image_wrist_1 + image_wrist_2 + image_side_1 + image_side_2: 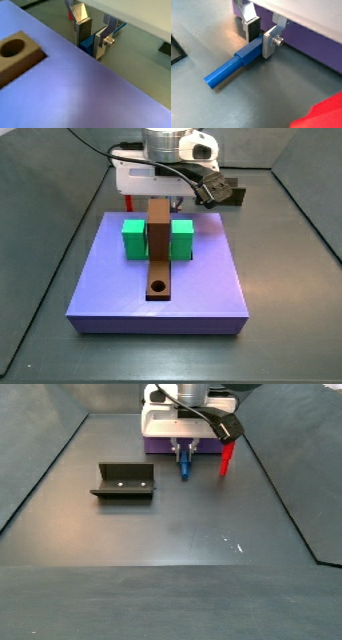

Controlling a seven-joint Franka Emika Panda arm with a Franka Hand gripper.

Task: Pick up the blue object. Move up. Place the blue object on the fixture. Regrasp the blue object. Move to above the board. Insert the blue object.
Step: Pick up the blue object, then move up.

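Note:
The blue object (228,70) lies flat on the grey floor beside the purple platform, and also shows in a side view (183,467). My gripper (262,41) is down at the floor with its jaws shut on the peg's thicker square end, one finger on each side. A sliver of blue (87,46) shows between the fingers of the gripper (92,42). The fixture (123,482) stands on the floor to the left of the gripper (183,452). The board (159,253) lies along the platform with its round hole at the near end. It also shows in a wrist view (17,52).
The purple platform (187,293) carries two green blocks (134,238) flanking the board. A red upright peg (226,456) stands just right of the gripper. The enclosure's dark walls ring the floor.

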